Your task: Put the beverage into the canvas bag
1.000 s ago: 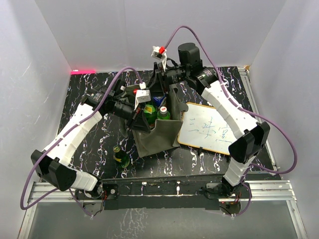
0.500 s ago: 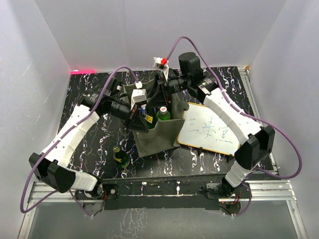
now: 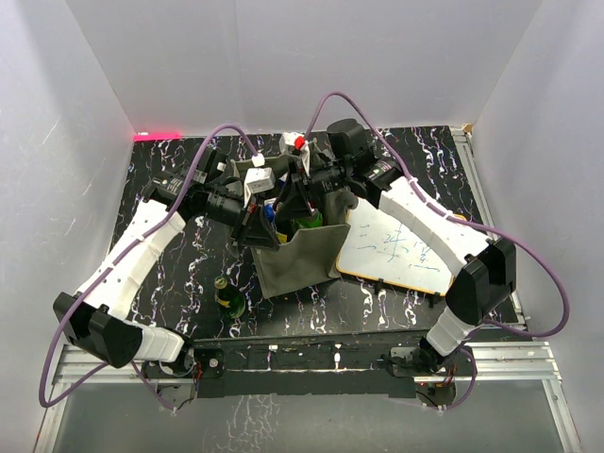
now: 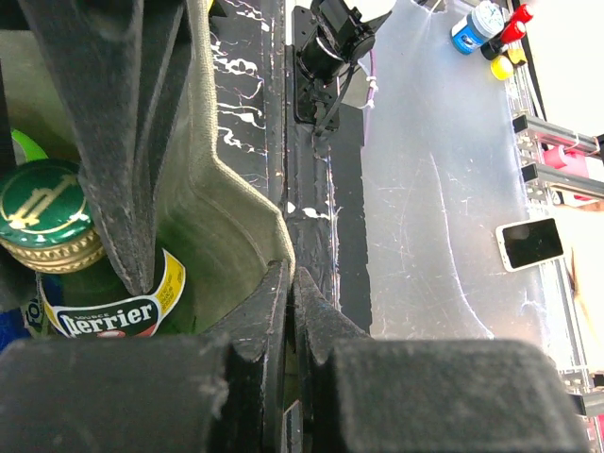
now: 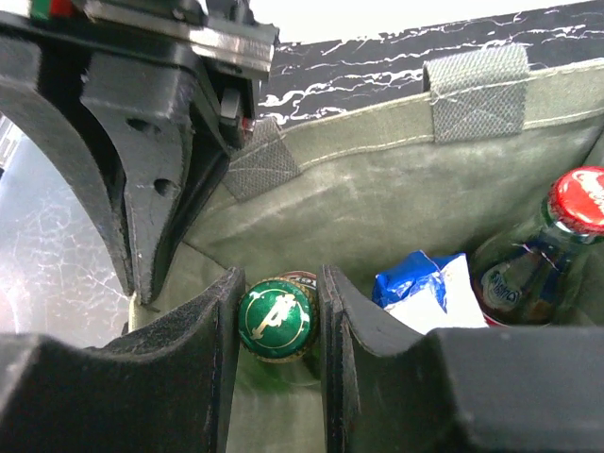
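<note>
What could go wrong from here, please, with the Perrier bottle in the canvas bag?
The right gripper grips the Perrier bottle only at its cap, so it may slip or tip onto the red-capped bottle. The left gripper pinches the canvas bag rim close by; the two grippers might collide.

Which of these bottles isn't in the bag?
The small green bottle standing alone on the table, beside the canvas bag. The green-capped Perrier and the red-capped bottle are inside it.

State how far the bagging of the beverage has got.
Done: a red-capped bottle sits in the canvas bag. In hand: the left gripper pinches its rim; the right gripper, jaws shut on the Perrier bottle, holds it inside. Left: release and withdraw; one green bottle stands outside.
</note>
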`<state>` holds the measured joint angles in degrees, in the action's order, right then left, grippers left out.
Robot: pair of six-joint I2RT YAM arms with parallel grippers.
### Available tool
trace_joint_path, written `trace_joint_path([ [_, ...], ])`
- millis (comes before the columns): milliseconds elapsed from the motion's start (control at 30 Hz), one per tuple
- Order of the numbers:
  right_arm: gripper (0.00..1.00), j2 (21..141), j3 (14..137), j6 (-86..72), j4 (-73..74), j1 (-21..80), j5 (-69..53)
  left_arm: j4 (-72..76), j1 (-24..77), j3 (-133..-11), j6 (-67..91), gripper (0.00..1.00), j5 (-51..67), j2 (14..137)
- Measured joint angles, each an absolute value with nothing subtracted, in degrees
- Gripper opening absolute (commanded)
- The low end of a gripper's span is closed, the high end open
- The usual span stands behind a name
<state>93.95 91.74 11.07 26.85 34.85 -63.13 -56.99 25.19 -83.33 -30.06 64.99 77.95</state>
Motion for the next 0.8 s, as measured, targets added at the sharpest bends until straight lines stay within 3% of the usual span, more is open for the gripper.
trace_joint_path([
  [800, 0.08, 93.51, 87.39, 27.16, 35.46, 40.71, -53.45, -57.32, 24.25, -83.09, -31.62, 0.0, 67.0, 77.93],
])
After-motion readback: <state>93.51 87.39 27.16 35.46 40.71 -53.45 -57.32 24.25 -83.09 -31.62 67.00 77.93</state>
